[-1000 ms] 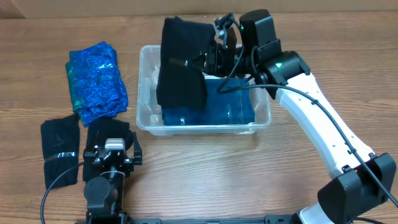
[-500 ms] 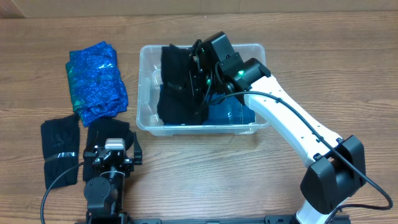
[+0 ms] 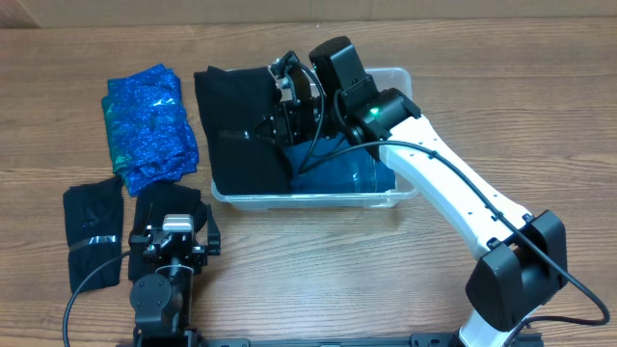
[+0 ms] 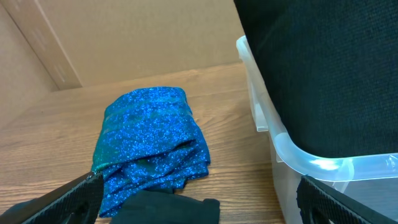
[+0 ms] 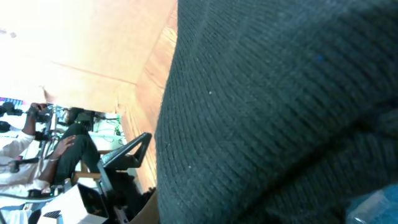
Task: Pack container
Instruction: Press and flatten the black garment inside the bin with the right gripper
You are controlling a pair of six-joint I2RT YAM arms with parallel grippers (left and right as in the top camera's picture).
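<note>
The clear container (image 3: 407, 185) stands mid-table; its near-left corner shows in the left wrist view (image 4: 292, 155). A folded dark blue denim garment (image 3: 349, 173) lies inside it. A black knit garment (image 3: 241, 135) is spread over the bin's left half and drapes over the left rim; it also shows in the left wrist view (image 4: 323, 68). My right gripper (image 3: 289, 92) hangs over the bin's back, shut on this black garment, which fills the right wrist view (image 5: 280, 112) and hides the fingers. My left gripper (image 3: 172, 236) rests open and empty (image 4: 199, 208) at the front left.
A blue sparkly folded garment (image 3: 147, 116) lies left of the bin, also in the left wrist view (image 4: 149, 143). Two black folded garments (image 3: 93, 231) (image 3: 169, 204) lie by the left gripper. The right arm (image 3: 453, 212) reaches over the bin's right side.
The right gripper has moved back and left over the bin. The black garment has swung out from a hanging bundle and now spreads over the bin's left rim. The left arm is still.
</note>
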